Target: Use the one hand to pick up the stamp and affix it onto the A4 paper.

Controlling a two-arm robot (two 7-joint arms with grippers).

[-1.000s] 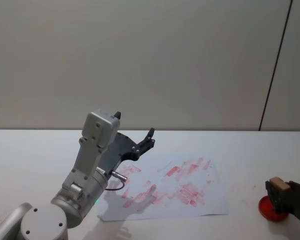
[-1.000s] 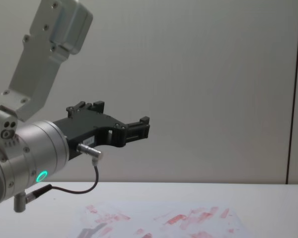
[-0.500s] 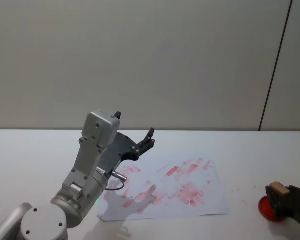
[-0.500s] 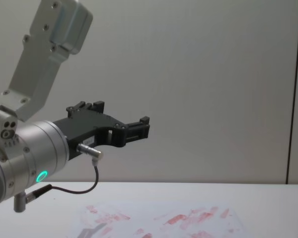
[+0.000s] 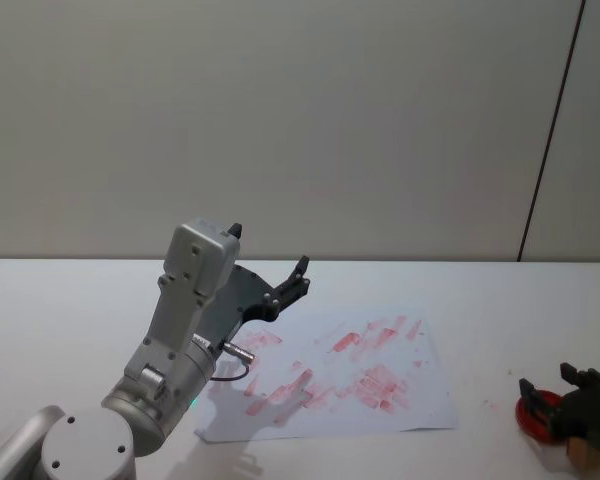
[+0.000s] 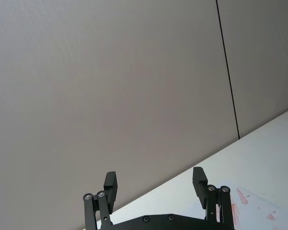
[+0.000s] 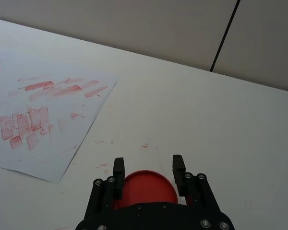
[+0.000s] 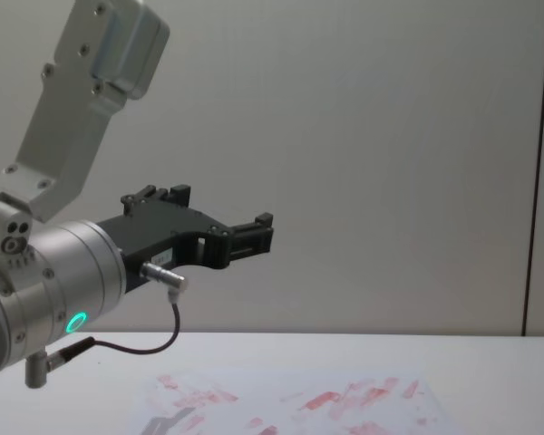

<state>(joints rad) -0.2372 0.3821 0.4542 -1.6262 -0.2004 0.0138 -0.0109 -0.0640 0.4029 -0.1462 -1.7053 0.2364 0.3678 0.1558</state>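
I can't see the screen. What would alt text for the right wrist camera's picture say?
A black claw with its two prongs open hovers over a round red ink pad on a white table. Beside it lies a white A4 paper smeared with red rectangular stamp marks.

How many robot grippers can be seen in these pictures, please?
2. The left gripper is raised, open, by the left side of the A4 paper; the right gripper, open, is over the red ink pad.
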